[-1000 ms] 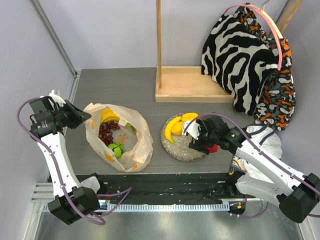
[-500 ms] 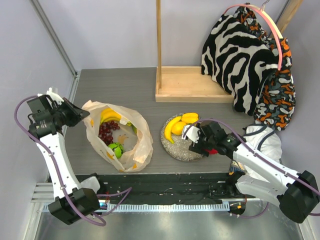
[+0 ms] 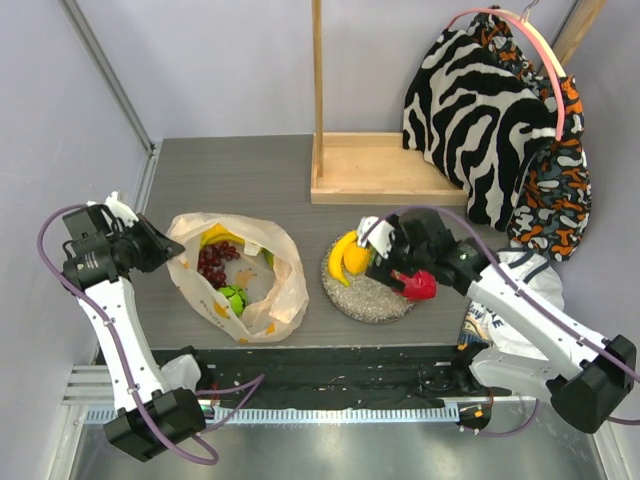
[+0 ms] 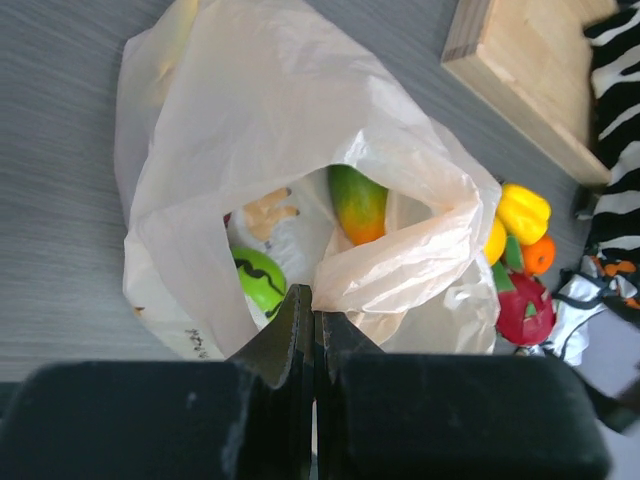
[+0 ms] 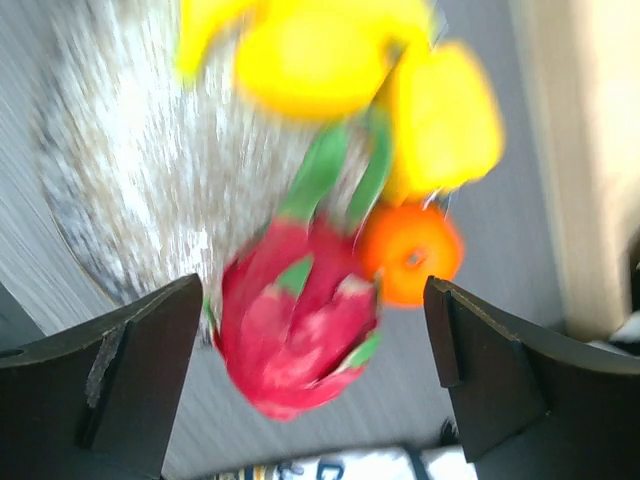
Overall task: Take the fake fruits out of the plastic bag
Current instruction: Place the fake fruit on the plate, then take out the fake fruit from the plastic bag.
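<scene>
In the second just past, the right gripper (image 3: 392, 262) has let go of the red fruit (image 5: 295, 330) and risen off the plate (image 5: 120, 180), its fingers spreading to their widest. The fruit now lies free below and between the two fingertips, touching neither, at the plate's rim. An orange (image 5: 410, 255) sits just beside it toward the right finger, with a yellow pepper (image 5: 445, 120) and the bananas (image 3: 345, 255) farther out beyond the tips. Across the table, the left gripper (image 4: 315, 320) has shifted slightly and is pressed fully shut, apparently pinching the near rim of the plastic bag (image 4: 300, 120) to hold its mouth open. A green watermelon (image 4: 258, 280) lies just past the left finger, inside the bag, with a green-and-orange fruit (image 4: 358, 203) deeper in and the grape bunch (image 3: 212, 265) visible only from above. The step in hand looks like the end of one drop-off, with roughly half the fruit moved (the wrist picture is blurred, so exact contact on the plate is hard to read). The next move likely calls for swinging the empty right fingers over to the bag's opening and reaching down for the watermelon or grapes without snagging the film.
</scene>
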`<state>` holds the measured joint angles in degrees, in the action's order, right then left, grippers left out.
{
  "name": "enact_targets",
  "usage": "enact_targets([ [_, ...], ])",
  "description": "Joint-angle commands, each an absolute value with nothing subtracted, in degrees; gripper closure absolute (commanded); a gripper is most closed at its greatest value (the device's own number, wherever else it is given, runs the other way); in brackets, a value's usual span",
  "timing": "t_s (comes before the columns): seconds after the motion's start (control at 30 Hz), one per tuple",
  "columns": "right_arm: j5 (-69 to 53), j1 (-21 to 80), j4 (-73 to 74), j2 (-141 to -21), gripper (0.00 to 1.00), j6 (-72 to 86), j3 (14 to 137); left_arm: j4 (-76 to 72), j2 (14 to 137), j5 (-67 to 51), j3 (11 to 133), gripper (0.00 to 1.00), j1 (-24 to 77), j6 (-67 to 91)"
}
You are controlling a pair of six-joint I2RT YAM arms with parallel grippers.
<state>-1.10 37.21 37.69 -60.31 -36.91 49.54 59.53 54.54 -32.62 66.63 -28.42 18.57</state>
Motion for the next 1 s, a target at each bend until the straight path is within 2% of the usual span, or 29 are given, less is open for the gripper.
enact_targets([
  [0.0, -15.6, 37.3, 40.3, -64.5, 0.0, -29.8, 66.6, 65.6, 54.8, -29.4, 69.3, 1.0, -28.8, 13.2],
  [0.23, -30.7, 40.2, 30.6, -77.2, 0.03, -20.3, 80.2, 67.7, 53.4, -25.4, 67.5, 1.0, -28.8, 12.7],
  [0.27, -31.8, 43.5, 25.9, -79.9, 0.08, -18.0, 83.4, 68.4, 53.0, -23.6, 67.4, 1.0, -28.8, 12.7],
  [0.4, -32.9, 50.2, 21.8, -88.5, 0.21, -17.1, 89.0, 69.6, 52.5, -19.0, 67.4, 1.0, -28.8, 13.1],
  [0.43, -34.5, 51.2, 21.4, -89.7, 0.24, -17.1, 90.6, 69.7, 52.0, -14.8, 67.6, 1.0, -28.8, 13.4],
  [0.47, -35.8, 52.6, 20.7, -91.0, 0.29, -17.4, 91.0, 70.0, 51.9, -12.2, 67.9, 1.0, -28.8, 14.1],
  [0.53, -38.8, 53.5, 19.7, -93.5, 0.33, -18.9, 89.1, 69.5, 51.9, -7.7, 67.9, 1.0, -29.1, 15.4],
  [0.67, -45.7, 54.8, 14.2, -97.7, 0.4, -17.2, 86.7, 69.1, 52.0, -9.1, 66.2, 1.0, -29.5, 15.7],
  [0.8, -45.8, 57.0, 13.8, -101.8, 0.46, -17.5, 87.3, 68.6, 51.1, -14.3, 63.0, 1.0, -29.4, 16.4],
  [0.97, -44.2, 59.7, 10.9, -106.3, 0.48, -15.1, 88.5, 67.2, 49.6, -18.9, 60.9, 1.0, -29.5, 18.0],
])
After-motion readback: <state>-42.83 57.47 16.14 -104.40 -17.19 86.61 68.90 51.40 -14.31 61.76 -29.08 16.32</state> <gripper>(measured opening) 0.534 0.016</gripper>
